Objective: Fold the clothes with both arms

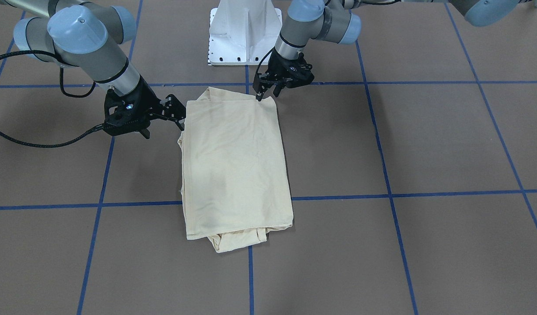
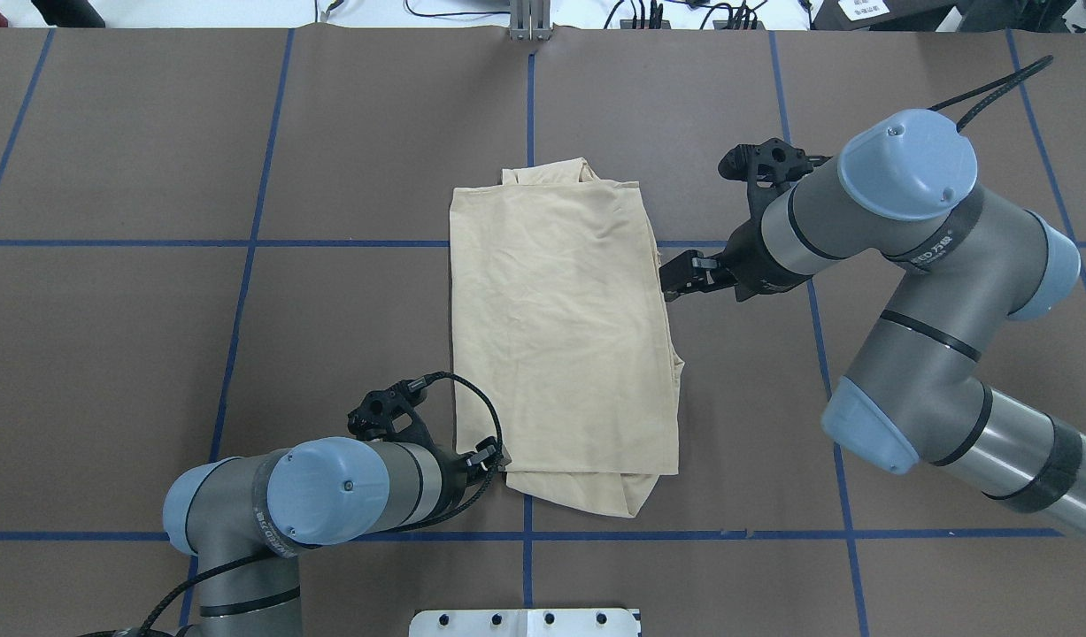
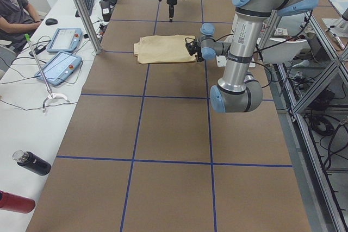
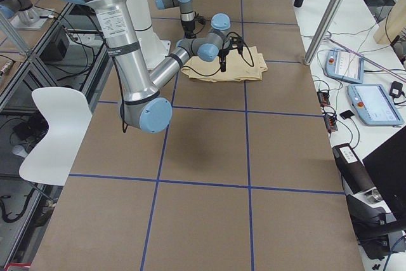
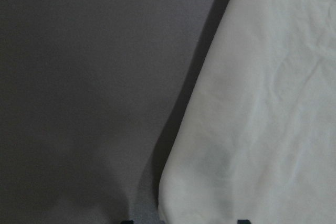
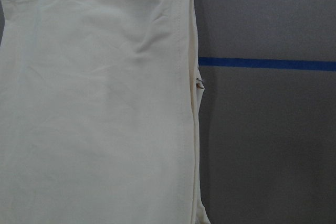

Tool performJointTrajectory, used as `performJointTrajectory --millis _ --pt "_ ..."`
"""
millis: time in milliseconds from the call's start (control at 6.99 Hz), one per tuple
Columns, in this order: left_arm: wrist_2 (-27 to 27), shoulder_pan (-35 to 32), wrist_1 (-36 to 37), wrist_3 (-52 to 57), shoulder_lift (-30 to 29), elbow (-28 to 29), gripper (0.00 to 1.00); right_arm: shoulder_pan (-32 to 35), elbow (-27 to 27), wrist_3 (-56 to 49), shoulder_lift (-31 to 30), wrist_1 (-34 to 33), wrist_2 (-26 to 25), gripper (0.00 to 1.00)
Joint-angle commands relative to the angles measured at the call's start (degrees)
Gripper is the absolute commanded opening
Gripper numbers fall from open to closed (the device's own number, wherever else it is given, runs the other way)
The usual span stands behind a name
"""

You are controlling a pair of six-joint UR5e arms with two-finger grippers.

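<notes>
The clothes are one pale cream shirt point(image 1: 235, 162) point(image 2: 560, 327), folded into a long rectangle on the brown table, plain side up with no print showing. A bunched layer pokes out at its far end point(image 2: 547, 172). My left gripper point(image 1: 267, 92) point(image 2: 494, 457) hangs open at the shirt's near left corner, and the left wrist view shows that corner point(image 5: 252, 108) between the spread fingertips. At the shirt's right edge my right gripper point(image 1: 179, 114) point(image 2: 673, 279) stands open and holds nothing. The right wrist view shows the hem point(image 6: 186, 77) and no fingers.
The white pedestal base point(image 1: 245, 33) point(image 2: 525, 622) stands at the table's near edge. Blue tape lines point(image 2: 242, 301) grid the mat. At the left end a person point(image 3: 16, 9) sits by a bench with tablets point(image 3: 57, 66) and bottles point(image 3: 30, 162). A white chair point(image 4: 54, 125) stands off the table.
</notes>
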Motion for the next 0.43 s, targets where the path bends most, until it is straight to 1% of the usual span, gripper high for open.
performJointTrajectory --millis 0,286 --pt "0.00 0.03 0.08 -0.07 -0.12 0.01 0.64 0.03 -0.07 0.00 -0.15 0.00 0.07 1.00" --pt "0.00 0.03 0.08 -0.07 -0.12 0.01 0.62 -0.06 -0.07 0.00 -0.16 0.00 0.07 1.00"
